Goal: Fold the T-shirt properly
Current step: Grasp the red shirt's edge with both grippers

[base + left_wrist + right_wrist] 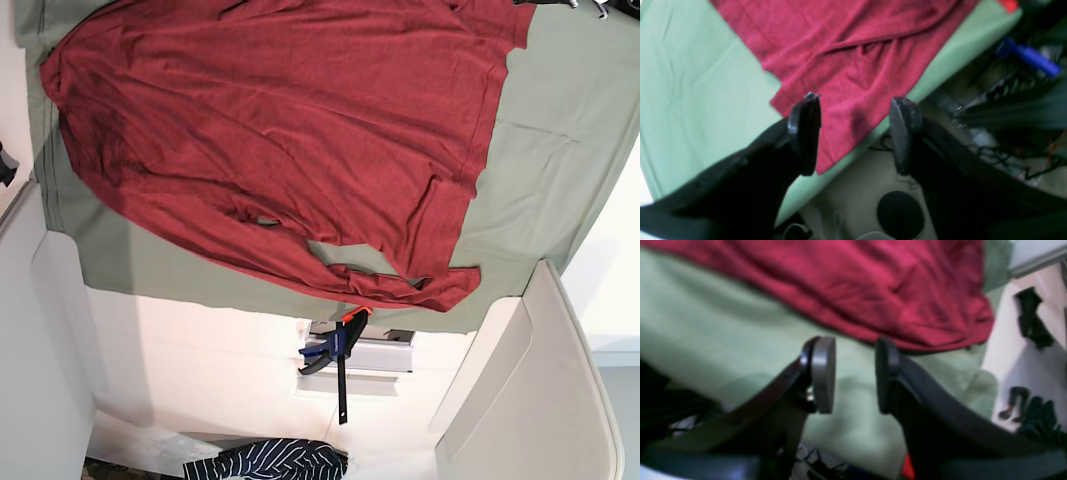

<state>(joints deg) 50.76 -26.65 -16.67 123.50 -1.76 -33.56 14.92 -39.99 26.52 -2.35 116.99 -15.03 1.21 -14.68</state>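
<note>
The dark red T-shirt (280, 130) lies spread out, with some wrinkles, on the sage-green sheet (560, 150); one sleeve is folded along its lower edge. In the left wrist view, my left gripper (855, 133) is open and empty, hovering over a corner of the shirt (846, 66) near the sheet's edge. In the right wrist view, my right gripper (853, 373) is open and empty over bare green sheet (723, 340), just short of the shirt's edge (890, 290). Neither gripper shows clearly in the base view.
A blue and black clamp (335, 350) hangs below the sheet's edge and also shows in the left wrist view (1030, 56). A navy-and-white striped garment (270, 460) lies on the floor. White panels (530, 390) stand beside the table. Cables (1007, 150) lie off the table edge.
</note>
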